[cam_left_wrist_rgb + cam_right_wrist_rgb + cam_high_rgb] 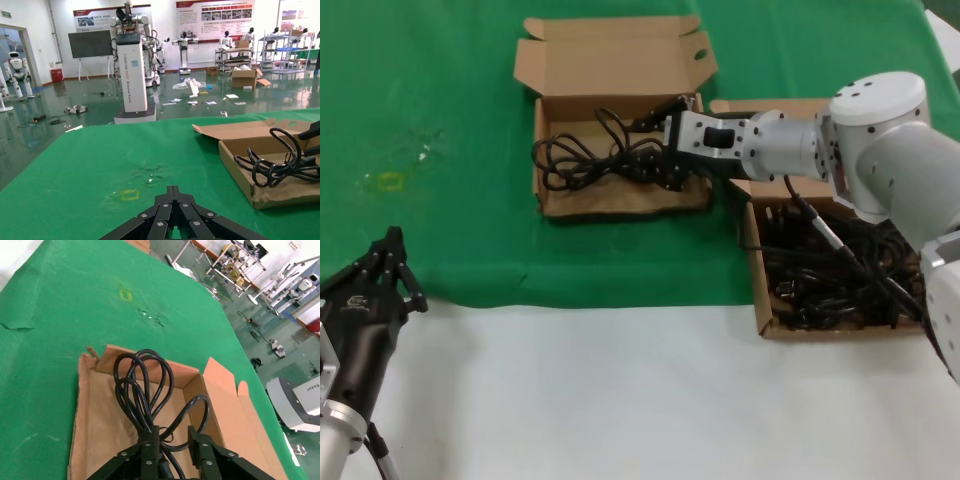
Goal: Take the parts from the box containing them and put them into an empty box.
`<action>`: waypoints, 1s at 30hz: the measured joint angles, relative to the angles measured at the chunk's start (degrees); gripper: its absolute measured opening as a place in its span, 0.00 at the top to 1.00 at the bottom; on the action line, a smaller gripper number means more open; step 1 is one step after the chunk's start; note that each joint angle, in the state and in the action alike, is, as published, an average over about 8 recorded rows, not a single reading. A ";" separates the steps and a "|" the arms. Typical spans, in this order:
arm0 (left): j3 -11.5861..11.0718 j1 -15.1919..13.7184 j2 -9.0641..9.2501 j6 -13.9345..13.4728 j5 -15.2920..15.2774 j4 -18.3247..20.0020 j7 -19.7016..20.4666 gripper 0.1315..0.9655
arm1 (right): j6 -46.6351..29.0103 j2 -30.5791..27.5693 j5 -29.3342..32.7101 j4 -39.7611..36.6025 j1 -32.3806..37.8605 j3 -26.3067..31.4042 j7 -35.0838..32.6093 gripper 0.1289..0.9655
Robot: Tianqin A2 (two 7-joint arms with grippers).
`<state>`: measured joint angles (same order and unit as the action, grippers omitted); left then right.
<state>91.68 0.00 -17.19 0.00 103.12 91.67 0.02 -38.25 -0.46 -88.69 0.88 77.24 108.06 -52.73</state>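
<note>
Black cord fills my right wrist view: the right gripper point(665, 150) is reaching across into the left-hand box point(620, 195), the one with the narrow tuck strip on its lid, and it is opening to release a bunch of cord point(582, 158) near the plug end. The loops of that bunch lie spread on the box floor toward its left wall, so I judge this is the placing step, with the bunch already down inside the receiving box. The box containing the parts point(757, 260) sits just to the right, nearer me, with a tangle of black cords point(840, 275) heaped in it, so most of the job remains. The left gripper point(388, 262) is parked at the near left, over the edge of the green surface point(440, 90), fingers drawn together on nothing. Next I need the jaws fully open, then a straight lift clear of the loops before swinging right, since a snagged cord could drag the bunch back out.
</note>
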 joint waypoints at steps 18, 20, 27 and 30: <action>0.00 0.00 0.00 0.00 0.00 0.00 0.00 0.97 | 0.26 -0.30 -0.32 0.02 -0.20 -0.54 -0.75 0.60; 0.00 0.00 0.00 0.00 0.00 0.00 0.00 0.97 | 0.26 -0.30 -0.32 0.02 -0.20 -0.54 -0.75 0.54; 0.00 0.00 0.00 0.00 0.00 0.00 0.00 0.89 | 1.26 -0.73 -0.69 2.41 -2.23 -0.96 0.59 0.35; 0.00 0.00 0.00 0.00 0.00 0.00 0.00 0.86 | 2.32 -1.19 -1.09 4.96 -4.39 -1.40 2.13 0.27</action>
<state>91.68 0.00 -17.19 0.00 103.12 91.67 0.02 -35.93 -1.65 -89.78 5.84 72.85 106.66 -50.60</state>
